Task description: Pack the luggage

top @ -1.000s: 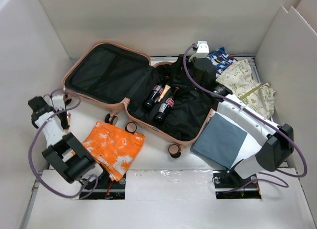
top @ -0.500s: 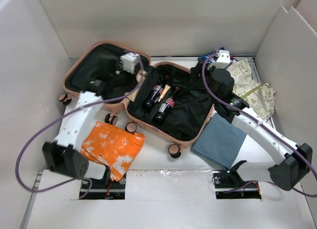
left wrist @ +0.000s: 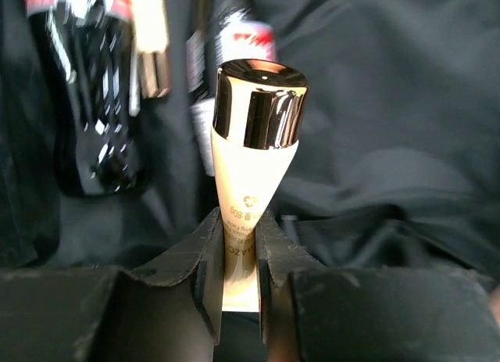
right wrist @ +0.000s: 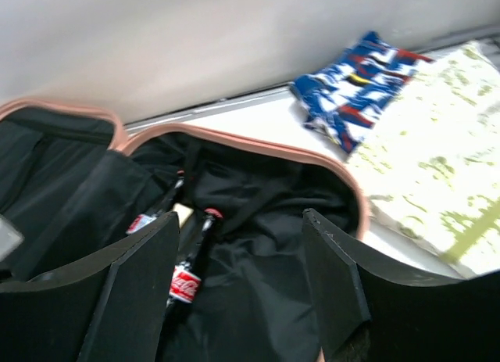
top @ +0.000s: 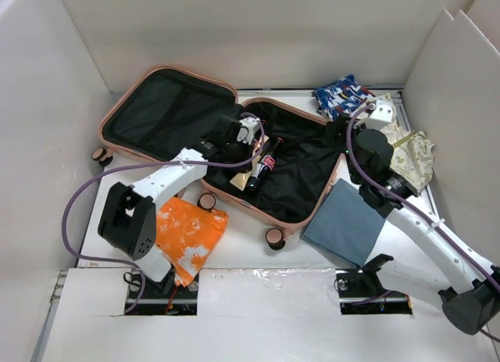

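The luggage (top: 117, 104) lies open, its lid at the left and its black-lined base (top: 301, 155) at the right. My left gripper (top: 244, 160) hangs over the base, shut on a cream tube (left wrist: 254, 166) with a shiny gold cap, gripped near its flat end (left wrist: 237, 221). The tube also shows in the top view (top: 251, 177). Two cola bottles (left wrist: 86, 88) lie on the lining behind it; one shows in the top view (top: 266, 166). My right gripper (top: 353, 141) is open and empty above the base's right rim, and its wrist view shows the jaws wide apart (right wrist: 238, 284).
A blue patterned cloth (top: 341, 96) and a cream-and-green cloth (top: 410, 147) lie behind and right of the case. A folded grey-blue cloth (top: 348, 221) lies at its front right. An orange cloth (top: 191, 233) lies at its front left. White walls enclose the table.
My left arm swung from the left side across the lid into the base and now holds the tube. My right arm drew back to the right, uncovering the blue cloth.
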Robot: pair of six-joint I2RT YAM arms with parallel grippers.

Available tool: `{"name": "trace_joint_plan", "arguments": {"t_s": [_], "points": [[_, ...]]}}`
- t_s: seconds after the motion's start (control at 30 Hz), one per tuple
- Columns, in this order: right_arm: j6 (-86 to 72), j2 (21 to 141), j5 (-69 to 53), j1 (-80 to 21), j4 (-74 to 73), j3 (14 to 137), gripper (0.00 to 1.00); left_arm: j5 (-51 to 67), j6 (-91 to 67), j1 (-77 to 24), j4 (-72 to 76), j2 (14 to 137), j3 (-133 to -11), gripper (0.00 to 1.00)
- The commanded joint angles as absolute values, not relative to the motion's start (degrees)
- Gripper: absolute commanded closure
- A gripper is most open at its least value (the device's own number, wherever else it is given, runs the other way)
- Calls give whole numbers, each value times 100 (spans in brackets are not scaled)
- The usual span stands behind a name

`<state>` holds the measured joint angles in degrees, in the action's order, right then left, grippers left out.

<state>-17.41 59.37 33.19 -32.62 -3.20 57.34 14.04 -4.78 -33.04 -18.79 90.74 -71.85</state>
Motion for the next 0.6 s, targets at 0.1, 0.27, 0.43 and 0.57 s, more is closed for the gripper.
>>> {"name": "trace_joint_plan", "arguments": {"t_s": [0.1, 0.27, 0.43, 0.57], "points": [[-2057, 5494, 2876, -2471, -1282, 5581, 26, 904, -773, -3252, -1406, 9448, -6926, 100], [-2118, 5186, 2602, -1751, -2151, 5511, 10, 958, -650, -3305, -1459, 9615, -6926, 78], [-2232, 5001, 1962, -635, -3005, 5230, 3, 739, -650, -3305, -1511, 9615, -6926, 49], [-2285, 5080, 287, 665, -3532, 4774, 0, 344, -712, -3305, -1845, 9563, -7450, 32]]}}
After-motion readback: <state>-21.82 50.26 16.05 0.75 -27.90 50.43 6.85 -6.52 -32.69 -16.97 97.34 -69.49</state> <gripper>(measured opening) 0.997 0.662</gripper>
